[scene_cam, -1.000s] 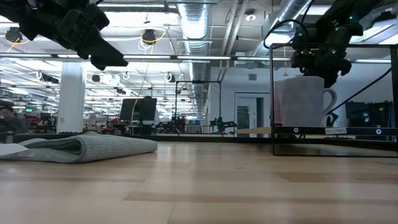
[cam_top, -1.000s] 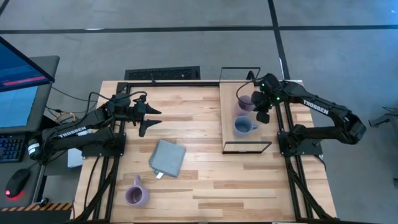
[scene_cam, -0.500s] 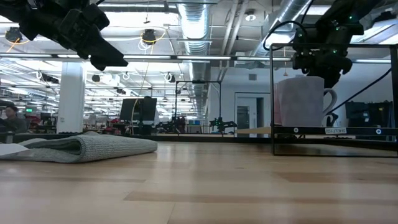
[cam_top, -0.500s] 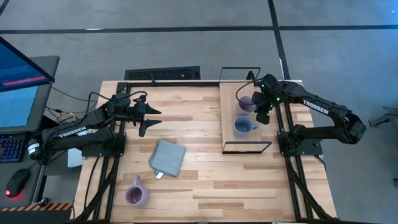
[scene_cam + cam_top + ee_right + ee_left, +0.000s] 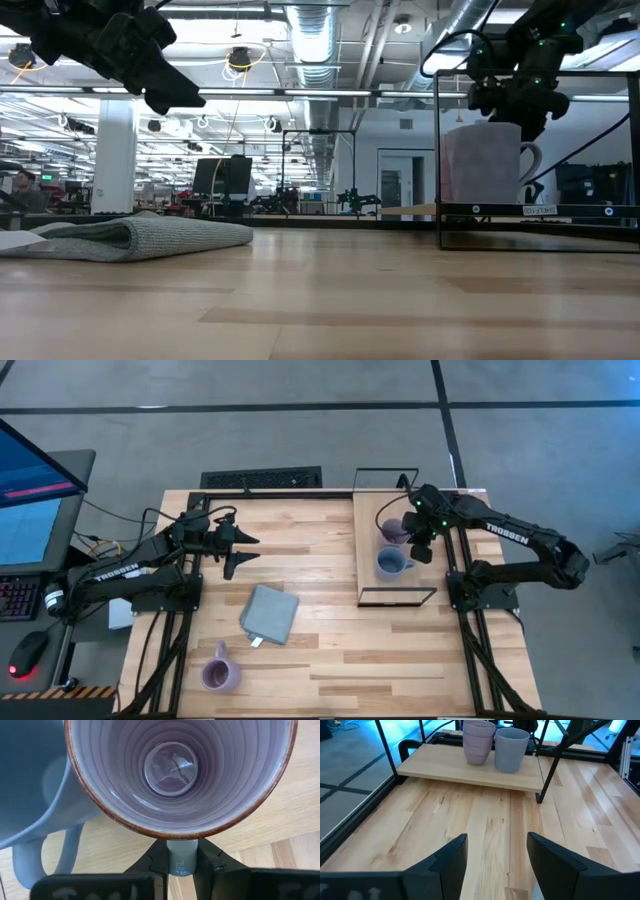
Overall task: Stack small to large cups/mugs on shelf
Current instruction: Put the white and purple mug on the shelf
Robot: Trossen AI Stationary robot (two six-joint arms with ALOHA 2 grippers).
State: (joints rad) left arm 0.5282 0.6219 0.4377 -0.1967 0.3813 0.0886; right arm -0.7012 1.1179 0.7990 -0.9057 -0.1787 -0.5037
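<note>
We have four cameras. The high view looks straight down from well above, taking in the whole wooden surface (image 5: 330, 600), both arms and the floor around. The low view sits at surface height and faces level across the boards into the room behind, with the grey cloth (image 5: 140, 238) close on one side and the shelf (image 5: 535, 212) on the other. The left wrist view looks forward along the surface toward that same shelf, farther off. The right wrist view looks steeply down, very close, into a lavender mug (image 5: 177, 775) beside the blue-grey mug (image 5: 30, 785). All four views share the shelf and its mugs.
</note>
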